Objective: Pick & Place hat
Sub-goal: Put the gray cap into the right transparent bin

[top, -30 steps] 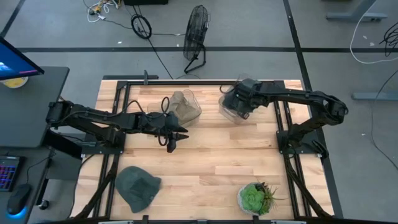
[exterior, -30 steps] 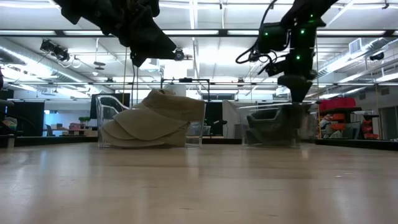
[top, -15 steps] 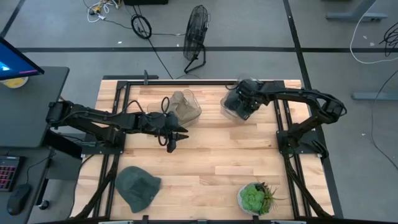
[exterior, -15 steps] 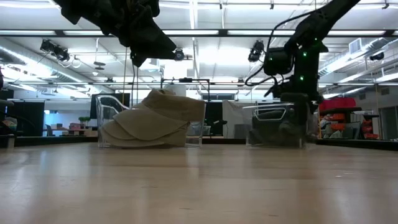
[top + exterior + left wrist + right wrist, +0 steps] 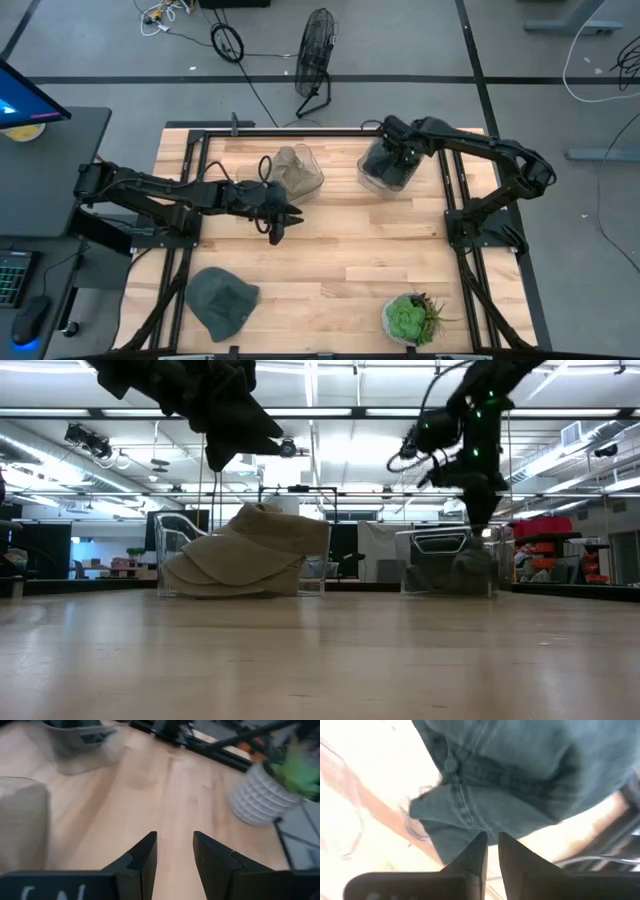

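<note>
A dark grey hat (image 5: 520,765) lies in a clear bin (image 5: 390,172) at the table's far right; it also shows in the low view (image 5: 450,572). My right gripper (image 5: 392,152) hangs just above that bin (image 5: 478,520), fingers almost together with nothing between them (image 5: 491,845). A beige hat (image 5: 296,168) sits in a second clear bin (image 5: 170,550) at the far middle. A grey-green hat (image 5: 222,300) lies flat on the table near the front left. My left gripper (image 5: 277,228) hovers open and empty (image 5: 175,845) above the table's middle left.
A potted green plant (image 5: 408,318) in a white ribbed pot (image 5: 260,795) stands at the front right. Bare wood lies between the bins and the front edge. Black frame rails (image 5: 190,180) run along the table's left and right sides.
My right gripper went down into the right bin onto the dark hat, then rose clear above the bin's rim and turned. The bin with the dark hat has slid a little toward the table's right edge.
</note>
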Robot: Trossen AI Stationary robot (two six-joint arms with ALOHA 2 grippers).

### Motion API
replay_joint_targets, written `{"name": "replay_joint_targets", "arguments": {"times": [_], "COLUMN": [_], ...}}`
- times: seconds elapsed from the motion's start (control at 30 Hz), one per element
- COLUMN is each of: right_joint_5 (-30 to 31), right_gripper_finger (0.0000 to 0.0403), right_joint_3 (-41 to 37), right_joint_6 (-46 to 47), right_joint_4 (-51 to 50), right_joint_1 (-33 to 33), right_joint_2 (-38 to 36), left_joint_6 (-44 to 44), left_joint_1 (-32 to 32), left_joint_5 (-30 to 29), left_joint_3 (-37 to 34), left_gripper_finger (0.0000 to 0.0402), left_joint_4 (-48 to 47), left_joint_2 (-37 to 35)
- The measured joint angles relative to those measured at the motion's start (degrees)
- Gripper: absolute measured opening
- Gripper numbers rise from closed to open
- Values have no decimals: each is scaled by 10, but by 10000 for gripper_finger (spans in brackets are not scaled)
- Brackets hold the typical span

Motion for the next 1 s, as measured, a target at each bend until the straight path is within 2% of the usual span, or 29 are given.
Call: {"name": "replay_joint_targets", "arguments": {"times": [0.13,0.23,0.4,0.53,0.63,0.73,0.87,1.0], "right_joint_5": [3,-17,-63,-87,-86,-86,-86,-86], "right_gripper_finger": [57,59,59,59,59,59,59,59], "right_joint_3": [56,90,122,122,113,100,80,65], "right_joint_6": [1,0,11,16,7,-14,-43,-34], "right_joint_4": [-27,-15,52,127,191,248,305,326], "right_joint_1": [28,68,171,256,312,356,393,407], "right_joint_2": [-1,-2,-2,-2,0,0,1,1], "left_joint_6": [-4,-17,-41,-62,-161,-316,-475,-610], "left_joint_1": [-22,-45,-95,-142,-179,-221,-298,-362], "left_joint_5": [43,49,40,5,-30,-46,-72,-40], "left_joint_3": [0,7,61,135,163,145,75,11], "left_gripper_finger": [130,130,130,130,130,130,130,130], "left_joint_4": [-6,-25,-164,-347,-462,-528,-547,-522], "left_joint_2": [-10,-28,-60,-64,-63,-62,-61,-61]}}
